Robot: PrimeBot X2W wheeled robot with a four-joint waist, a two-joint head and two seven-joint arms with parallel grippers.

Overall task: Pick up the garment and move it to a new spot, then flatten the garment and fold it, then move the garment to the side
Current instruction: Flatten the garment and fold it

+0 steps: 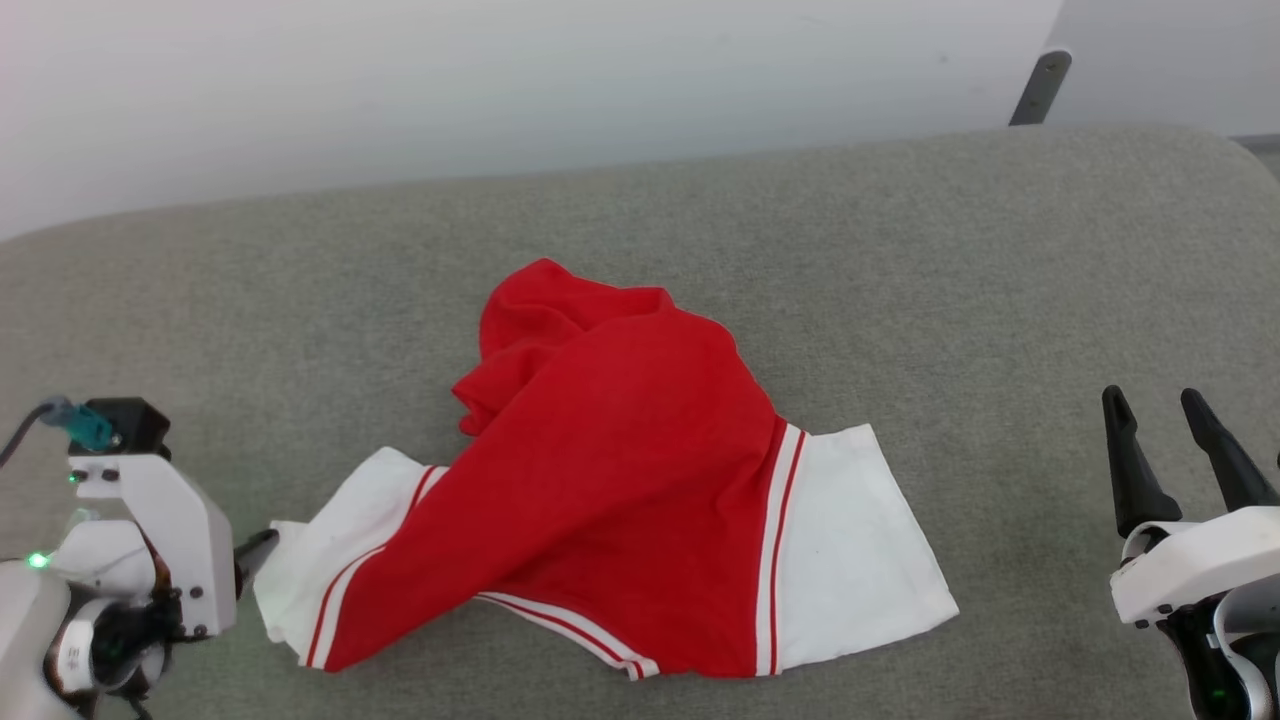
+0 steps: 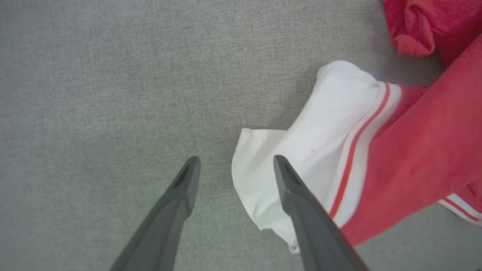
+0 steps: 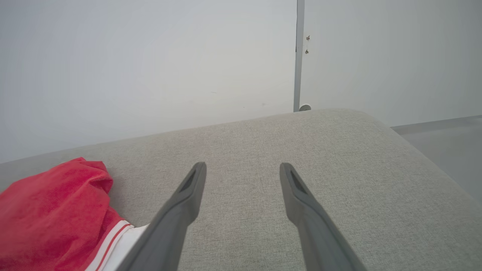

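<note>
On the woven grey cushion (image 1: 900,250), the crumpled garment (image 1: 620,450) lies free; left gripper (image 2: 234,162) and right gripper (image 1: 1150,395) gape empty.

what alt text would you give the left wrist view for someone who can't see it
A crumpled red garment lies on a grey fabric surface, its white sleeve end with red stripes reaching toward the camera. The left gripper is open, its two dark fingers spread, one overlapping the sleeve's edge in view.
</note>
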